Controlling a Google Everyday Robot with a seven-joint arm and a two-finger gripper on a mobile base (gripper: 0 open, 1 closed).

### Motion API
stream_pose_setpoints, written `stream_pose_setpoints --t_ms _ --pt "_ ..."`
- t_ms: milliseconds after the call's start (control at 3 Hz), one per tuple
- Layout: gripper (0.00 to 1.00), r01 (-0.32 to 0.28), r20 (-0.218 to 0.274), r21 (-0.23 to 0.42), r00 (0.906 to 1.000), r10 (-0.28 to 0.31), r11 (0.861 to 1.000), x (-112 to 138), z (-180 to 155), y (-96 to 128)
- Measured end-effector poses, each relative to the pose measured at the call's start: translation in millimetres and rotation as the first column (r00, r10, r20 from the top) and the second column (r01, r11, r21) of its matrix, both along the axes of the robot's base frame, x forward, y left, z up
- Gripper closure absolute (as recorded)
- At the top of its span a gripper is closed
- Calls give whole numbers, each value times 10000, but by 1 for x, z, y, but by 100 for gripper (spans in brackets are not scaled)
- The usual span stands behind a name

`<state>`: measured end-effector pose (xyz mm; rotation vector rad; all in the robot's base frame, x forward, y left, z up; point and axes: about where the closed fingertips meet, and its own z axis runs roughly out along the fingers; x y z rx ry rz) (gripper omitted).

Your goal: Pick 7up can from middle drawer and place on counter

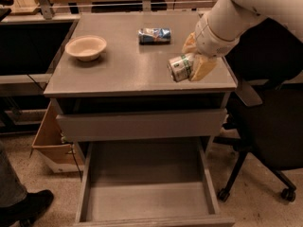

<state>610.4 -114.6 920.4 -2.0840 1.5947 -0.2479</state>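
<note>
The 7up can [178, 67], silver-white with a green label, lies on its side in my gripper [187, 67], held just above the right part of the grey counter [128, 67]. The tan fingers [203, 66] are closed around the can; the white arm comes in from the upper right. The can does not touch the counter. The middle drawer [147, 200] is pulled wide open below and its flat floor holds nothing.
A beige bowl [86, 47] sits on the counter's left. A blue-and-white can [154, 35] lies at the back middle. A black office chair [270, 126] stands right of the cabinet. A cardboard box [49, 136] and a shoe [26, 207] are at the left.
</note>
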Motion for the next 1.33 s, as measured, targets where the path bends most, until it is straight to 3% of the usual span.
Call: stream_pose_setpoints --t_ms 667,1000,1333 --pt "100 -453 175 1339 9989 433 9900 78 -25 -1" --pt "100 -497 17 1693 9987 502 9843 98 -45 2" --pt "81 -553 -230 1834 9979 605 9815 108 -61 8"
